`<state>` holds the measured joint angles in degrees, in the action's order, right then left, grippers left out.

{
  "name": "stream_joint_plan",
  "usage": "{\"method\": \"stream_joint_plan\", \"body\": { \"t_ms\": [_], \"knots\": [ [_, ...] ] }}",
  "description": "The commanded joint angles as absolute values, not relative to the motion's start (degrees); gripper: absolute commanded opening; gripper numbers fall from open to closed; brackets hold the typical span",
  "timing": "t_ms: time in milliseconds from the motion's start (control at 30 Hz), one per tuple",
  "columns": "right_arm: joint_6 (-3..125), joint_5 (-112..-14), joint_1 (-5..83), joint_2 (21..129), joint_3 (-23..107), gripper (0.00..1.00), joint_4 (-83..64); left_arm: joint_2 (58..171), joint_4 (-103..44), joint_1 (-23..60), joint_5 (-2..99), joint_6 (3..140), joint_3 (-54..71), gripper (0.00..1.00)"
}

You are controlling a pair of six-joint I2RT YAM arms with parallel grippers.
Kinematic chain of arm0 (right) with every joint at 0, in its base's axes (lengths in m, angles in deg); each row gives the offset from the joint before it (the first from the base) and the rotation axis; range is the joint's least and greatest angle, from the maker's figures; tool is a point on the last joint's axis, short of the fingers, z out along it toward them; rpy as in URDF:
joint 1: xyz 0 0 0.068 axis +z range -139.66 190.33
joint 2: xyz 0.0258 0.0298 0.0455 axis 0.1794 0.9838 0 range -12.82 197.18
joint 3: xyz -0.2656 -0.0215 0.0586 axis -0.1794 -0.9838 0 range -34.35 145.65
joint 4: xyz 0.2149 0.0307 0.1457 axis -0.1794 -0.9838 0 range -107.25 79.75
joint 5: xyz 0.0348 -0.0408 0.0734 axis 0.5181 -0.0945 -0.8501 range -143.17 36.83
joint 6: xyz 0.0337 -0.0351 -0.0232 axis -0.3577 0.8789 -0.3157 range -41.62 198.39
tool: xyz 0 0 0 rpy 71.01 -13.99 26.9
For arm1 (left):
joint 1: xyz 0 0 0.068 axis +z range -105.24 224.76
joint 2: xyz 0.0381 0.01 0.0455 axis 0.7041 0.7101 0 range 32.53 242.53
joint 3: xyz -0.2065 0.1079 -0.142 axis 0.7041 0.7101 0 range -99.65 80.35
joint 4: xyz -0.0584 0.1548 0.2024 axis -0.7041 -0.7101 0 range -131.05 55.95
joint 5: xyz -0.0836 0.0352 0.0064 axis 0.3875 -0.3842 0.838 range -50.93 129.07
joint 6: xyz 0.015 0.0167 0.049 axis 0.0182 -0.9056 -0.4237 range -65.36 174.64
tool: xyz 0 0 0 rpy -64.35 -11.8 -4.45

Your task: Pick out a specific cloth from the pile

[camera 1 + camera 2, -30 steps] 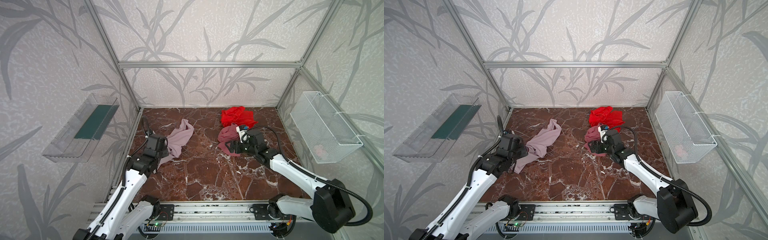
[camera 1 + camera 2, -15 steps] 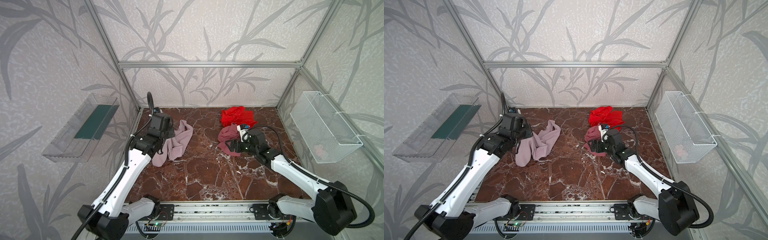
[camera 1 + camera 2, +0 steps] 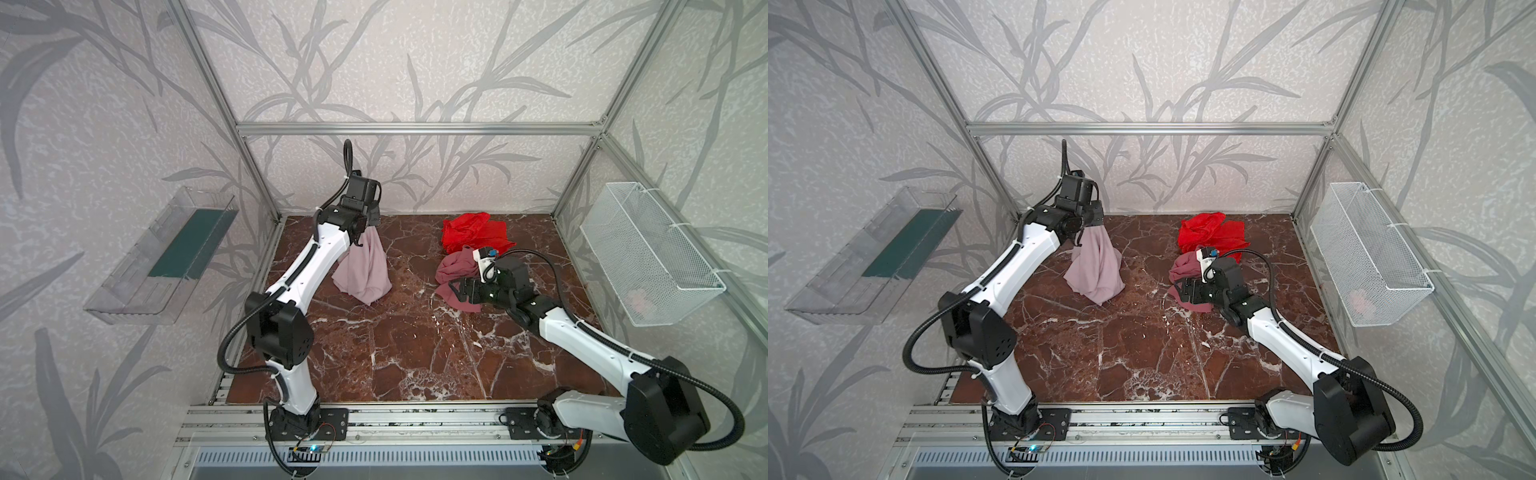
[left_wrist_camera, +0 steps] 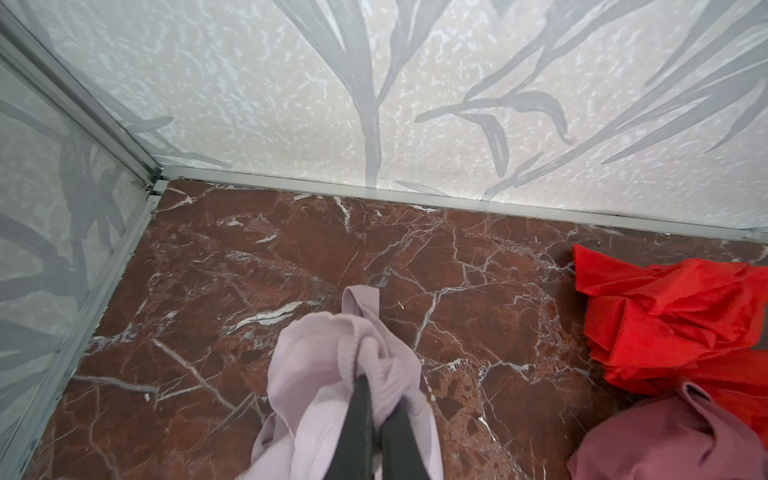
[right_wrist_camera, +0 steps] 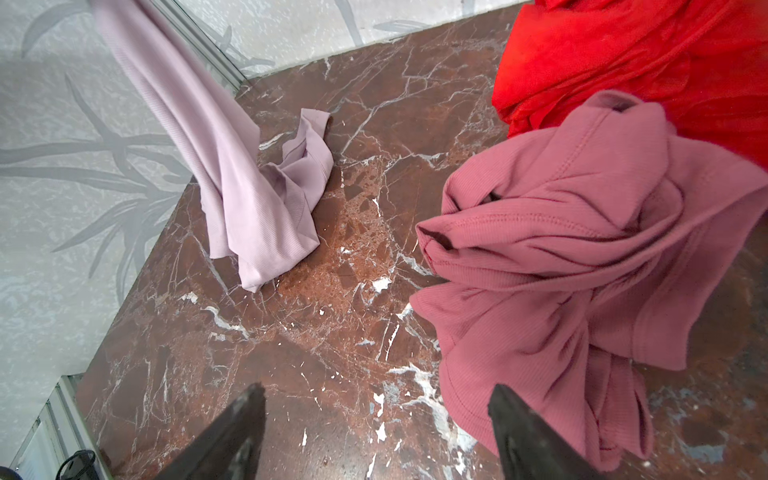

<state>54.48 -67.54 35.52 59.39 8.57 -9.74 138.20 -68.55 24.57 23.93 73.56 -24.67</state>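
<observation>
Left claw [image 4: 372, 392] has risen since a second ago, lifting the cloth [image 3: 365, 270] by one end. Grip pinched tight on it; lower folds touch the bench [image 3: 395, 353], well apart from the pile [image 3: 1208, 241]. Right claw [image 5: 376, 395] wide, just beside the dusty-rose cloth [image 5: 582, 249].

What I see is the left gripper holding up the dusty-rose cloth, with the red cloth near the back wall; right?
No: the left gripper holds up the pale lilac-pink cloth, clear in the left wrist view. The red cloth is near the back wall.
</observation>
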Motion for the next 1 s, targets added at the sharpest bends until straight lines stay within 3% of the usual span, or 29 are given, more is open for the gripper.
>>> {"method": "stream_joint_plan", "body": {
  "t_ms": [0,133,267,367,633,967],
  "knots": [
    [54.29,-68.21,35.65,60.77,9.89,0.84,-8.37,141.98,-66.82,24.96,24.13,72.56,-25.59,0.00],
    [55.00,-67.85,35.64,61.57,10.51,0.84,-9.10,145.70,-64.91,25.74,25.46,73.63,-22.96,0.00],
    [55.52,-68.20,35.65,61.59,11.27,0.84,-9.95,145.61,-65.39,26.65,23.86,76.99,-19.18,0.17],
    [56.04,-68.04,35.60,60.94,11.40,0.84,-10.68,142.30,-64.83,26.65,21.82,76.63,-14.67,0.21],
    [55.51,-67.85,35.64,59.03,9.53,0.84,-10.09,130.05,-66.91,23.97,23.46,75.90,0.12,0.45],
    [54.93,-67.85,35.64,58.46,8.10,0.84,-9.47,127.97,-68.88,11.50,21.36,79.70,9.27,0.48]
  ]
}}
